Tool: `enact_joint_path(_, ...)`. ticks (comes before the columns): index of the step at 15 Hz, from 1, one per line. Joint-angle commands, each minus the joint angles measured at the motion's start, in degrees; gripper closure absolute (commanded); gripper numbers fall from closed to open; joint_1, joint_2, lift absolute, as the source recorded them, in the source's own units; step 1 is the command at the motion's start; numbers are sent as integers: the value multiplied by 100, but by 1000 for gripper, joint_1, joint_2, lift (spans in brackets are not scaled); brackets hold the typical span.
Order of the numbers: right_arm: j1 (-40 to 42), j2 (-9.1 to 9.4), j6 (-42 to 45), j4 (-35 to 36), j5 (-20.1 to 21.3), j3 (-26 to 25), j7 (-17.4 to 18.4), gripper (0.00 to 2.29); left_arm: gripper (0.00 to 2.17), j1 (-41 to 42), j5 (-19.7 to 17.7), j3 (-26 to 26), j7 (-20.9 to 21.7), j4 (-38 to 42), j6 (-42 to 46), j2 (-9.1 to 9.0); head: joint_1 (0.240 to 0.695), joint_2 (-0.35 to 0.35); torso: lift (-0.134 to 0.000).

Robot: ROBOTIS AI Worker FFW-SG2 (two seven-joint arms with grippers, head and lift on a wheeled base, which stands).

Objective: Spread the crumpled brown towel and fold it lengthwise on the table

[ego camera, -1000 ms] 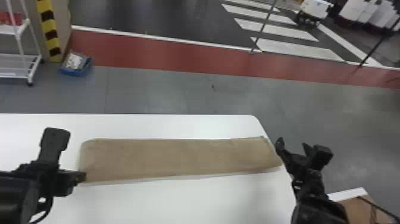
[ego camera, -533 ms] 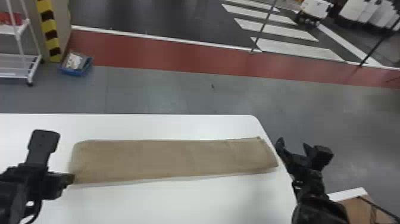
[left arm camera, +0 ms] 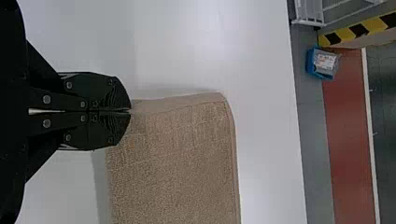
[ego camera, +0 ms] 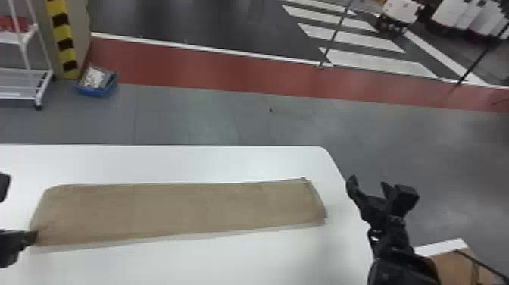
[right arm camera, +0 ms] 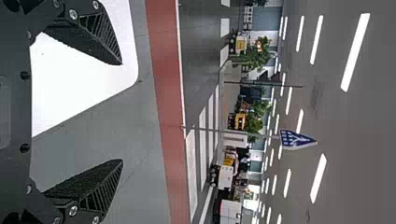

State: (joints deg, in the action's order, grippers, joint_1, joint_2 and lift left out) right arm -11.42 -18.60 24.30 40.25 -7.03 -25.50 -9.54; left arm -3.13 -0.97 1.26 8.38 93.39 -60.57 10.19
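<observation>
1. While the left gripper [left arm camera: 129,110] has its two fingers pressed together at the near left corner of the brown towel [ego camera: 178,212], that corner seems to be the working point for straightening the strip. Whether the pinch takes in every layer cannot be told, since the tips hide the cloth between them.
2. At the left end, the pull would best be low, gentle and along the towel's length; a lift or a sideways twist could open the fold or skew the corner.
3. Through the middle, the towel lies flat on the table [ego camera: 189,261] as a long, narrow strip, so the lengthwise fold looks all but finished. Slow tension should suit it, being soft and likely to slide whole if tugged hard.
4. At the right end, the edge slants and the layers look slightly uneven at the near corner. A light squaring there may be worthwhile once the left corner is laid down and released cleanly.
5. Farthest right, the right gripper [right arm camera: 120,112] is parked beyond the towel's end, fingers wide apart with nothing between them.
</observation>
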Motion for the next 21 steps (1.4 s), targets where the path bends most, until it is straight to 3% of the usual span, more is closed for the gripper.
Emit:
enact_joint_path(1,0,14,0,0,0,1,5,154,1531,93,1,-109,41,100,-39,106,695,-340,0)
enact_joint_path(5,105,128,-141,264,0,45,5,154,1528,155,115,-109,67,118,-39,150,695,-311,0)
enact_joint_path(10,184,128,-176,316,-9,37,5,154,1514,234,168,-118,94,285,-144,150,695,-299,0)
enact_joint_path(11,193,137,-193,334,-9,45,5,154,1281,278,159,-153,76,390,-91,150,695,-299,0)
enact_joint_path(12,211,181,-299,457,-26,45,5,154,1247,313,159,-153,76,434,-74,141,695,-299,0)
enact_joint_path(14,246,243,-440,598,-26,45,5,154,552,392,159,-162,102,672,-21,97,695,-297,0)
enact_joint_path(15,246,243,-457,607,-35,37,-21,154,512,453,159,-179,102,742,-21,97,695,-295,0)
enact_joint_path(16,246,225,-475,607,-44,28,-118,154,194,506,150,-232,102,882,-21,97,695,-295,0)
enact_joint_path(17,228,216,-492,607,-44,-7,-443,154,70,524,150,-258,94,926,137,88,695,-294,0)
enact_joint_path(18,184,199,-492,607,-35,-25,-891,157,70,541,115,-285,58,935,418,88,695,-291,0)
enact_joint_path(21,-35,146,-1195,607,53,-25,-1700,174,83,418,71,-364,94,847,770,71,695,-250,0)
